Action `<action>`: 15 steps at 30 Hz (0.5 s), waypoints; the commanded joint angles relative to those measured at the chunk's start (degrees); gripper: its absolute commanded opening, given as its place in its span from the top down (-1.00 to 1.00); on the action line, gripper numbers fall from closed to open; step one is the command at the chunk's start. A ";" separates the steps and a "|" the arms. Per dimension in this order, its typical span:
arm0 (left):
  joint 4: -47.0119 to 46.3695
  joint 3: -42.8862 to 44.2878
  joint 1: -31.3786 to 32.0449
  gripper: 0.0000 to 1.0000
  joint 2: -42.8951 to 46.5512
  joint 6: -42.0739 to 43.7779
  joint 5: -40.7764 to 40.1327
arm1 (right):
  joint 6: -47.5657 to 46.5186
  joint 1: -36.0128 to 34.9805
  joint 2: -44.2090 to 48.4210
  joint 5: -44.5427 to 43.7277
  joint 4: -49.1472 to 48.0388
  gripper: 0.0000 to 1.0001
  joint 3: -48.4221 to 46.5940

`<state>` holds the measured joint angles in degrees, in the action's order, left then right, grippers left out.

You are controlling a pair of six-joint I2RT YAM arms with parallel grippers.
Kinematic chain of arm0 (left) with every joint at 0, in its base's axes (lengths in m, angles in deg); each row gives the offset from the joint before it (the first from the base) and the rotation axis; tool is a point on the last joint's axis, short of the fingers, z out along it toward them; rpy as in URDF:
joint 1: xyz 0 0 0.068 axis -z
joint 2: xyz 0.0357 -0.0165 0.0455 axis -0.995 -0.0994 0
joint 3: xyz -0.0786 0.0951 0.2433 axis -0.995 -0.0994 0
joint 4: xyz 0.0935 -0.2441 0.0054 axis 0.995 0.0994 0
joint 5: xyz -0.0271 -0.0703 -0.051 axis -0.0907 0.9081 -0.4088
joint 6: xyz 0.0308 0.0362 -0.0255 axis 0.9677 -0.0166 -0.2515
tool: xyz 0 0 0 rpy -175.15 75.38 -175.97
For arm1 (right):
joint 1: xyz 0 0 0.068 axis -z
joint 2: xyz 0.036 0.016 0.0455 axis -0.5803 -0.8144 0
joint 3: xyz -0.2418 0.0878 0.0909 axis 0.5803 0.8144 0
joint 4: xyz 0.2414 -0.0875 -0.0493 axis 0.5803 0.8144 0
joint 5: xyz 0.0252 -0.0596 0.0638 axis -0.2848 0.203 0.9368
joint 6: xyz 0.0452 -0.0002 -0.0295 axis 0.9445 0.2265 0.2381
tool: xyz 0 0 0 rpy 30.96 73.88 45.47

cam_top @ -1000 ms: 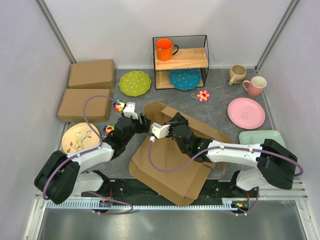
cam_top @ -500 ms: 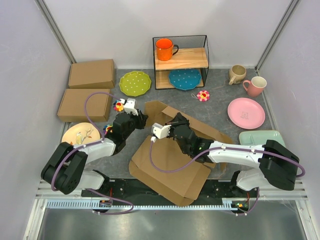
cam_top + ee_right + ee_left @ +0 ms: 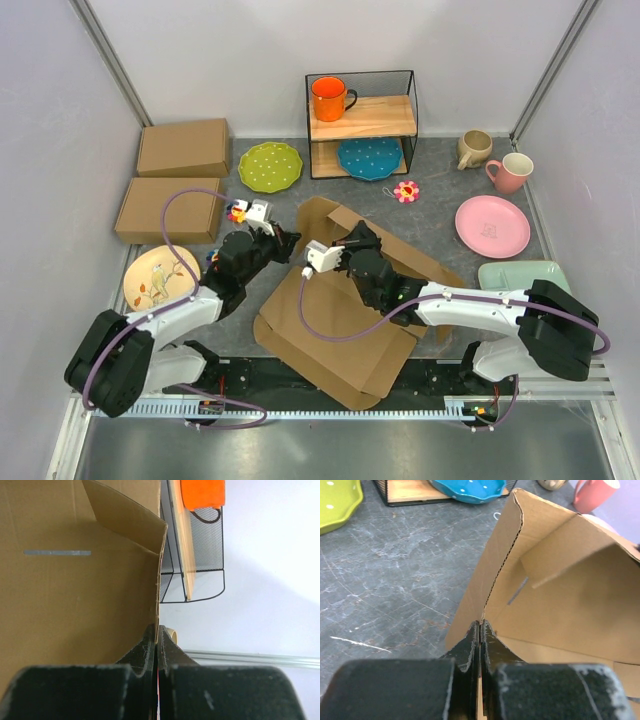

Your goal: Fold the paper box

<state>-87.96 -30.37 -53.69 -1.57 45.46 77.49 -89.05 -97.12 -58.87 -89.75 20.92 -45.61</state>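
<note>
Starting at the left of the counter, I am working with the left gripper (image 3: 285,238) reaching in toward the middle. Its wrist camera shows both fingers (image 3: 470,647) pressed together on the raw corrugated edge of the plain brown corrugated cardboard sheet, the paper box (image 3: 345,350). I am pinching there, I judge, so that this upright wall cannot drop back flat while the other arm works.

The box itself is lying partly folded in the middle of the counter. Its wide base panel is running toward the near edge, and one wall with its end flap (image 3: 570,555) is standing tilted on the far side.

Moving right, the right gripper (image 3: 358,240) is coming in from the near-right corner. It is likewise clamped on a thin cardboard edge (image 3: 159,580), with no gap showing between its fingers (image 3: 145,650). I judge this grip is steering the wall and its turned-in side flap toward square. The slit (image 3: 57,553) in the panel is facing the camera, probably waiting for a tab.

Beyond, along the far edge, the black wire shelf with its orange mug (image 3: 330,98) is standing apart from the work.
</note>
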 commanded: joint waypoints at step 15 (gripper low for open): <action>-1.22 -8.42 11.04 0.97 11.25 -8.80 -9.01 | -0.18 -0.84 -3.33 -6.48 -4.69 1.00 -0.76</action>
<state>-84.01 -37.48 -44.33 9.89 40.54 71.83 -89.99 -97.43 -62.39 -94.32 18.15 -45.63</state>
